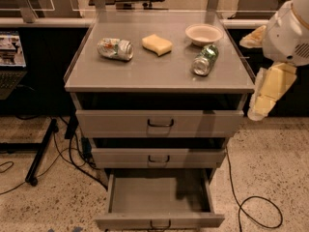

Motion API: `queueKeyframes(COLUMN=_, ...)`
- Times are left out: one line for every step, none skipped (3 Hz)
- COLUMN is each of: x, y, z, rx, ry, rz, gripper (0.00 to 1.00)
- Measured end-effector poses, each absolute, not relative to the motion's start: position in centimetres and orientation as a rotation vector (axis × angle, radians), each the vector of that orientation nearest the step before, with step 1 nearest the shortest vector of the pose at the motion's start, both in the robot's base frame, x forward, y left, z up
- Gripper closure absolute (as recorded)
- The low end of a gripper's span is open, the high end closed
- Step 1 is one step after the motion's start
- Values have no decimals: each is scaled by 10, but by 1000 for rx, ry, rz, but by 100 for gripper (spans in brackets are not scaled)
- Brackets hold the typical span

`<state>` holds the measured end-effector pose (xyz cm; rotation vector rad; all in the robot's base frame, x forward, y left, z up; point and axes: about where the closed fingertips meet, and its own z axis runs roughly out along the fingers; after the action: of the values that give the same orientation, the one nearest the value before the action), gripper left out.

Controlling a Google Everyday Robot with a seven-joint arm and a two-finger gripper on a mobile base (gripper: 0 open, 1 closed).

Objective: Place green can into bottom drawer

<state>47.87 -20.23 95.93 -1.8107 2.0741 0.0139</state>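
Observation:
The green can (204,60) lies on its side on the cabinet top (159,74), near the right edge, its silver end facing forward. The bottom drawer (159,197) is pulled out and looks empty inside; its small dark handle shows at the front. My gripper (263,100) hangs off the right side of the cabinet, well above the level of the top, to the right of the green can and apart from it. It holds nothing that I can see. The white arm body (289,33) rises above it at the right edge.
A pale silver can with a multicoloured label (115,49) lies at the left of the top, a yellow sponge (157,44) in the middle, a white bowl (203,33) behind the green can. The top drawer (159,122) and middle drawer (159,157) stand slightly out. Cables (251,207) lie on the floor.

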Motion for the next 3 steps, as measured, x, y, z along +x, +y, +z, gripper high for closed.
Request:
queueKeyframes(x=501, y=-196, z=953, rx=-1930, ry=1869, rz=135, gripper=0)
queueKeyframes(x=526, y=-195, z=951, rx=-2043, ry=1642, rz=220, gripper=0)
queueKeyframes(x=538, y=-198, z=960, rx=-2079, ry=1532, rz=167, gripper=0)
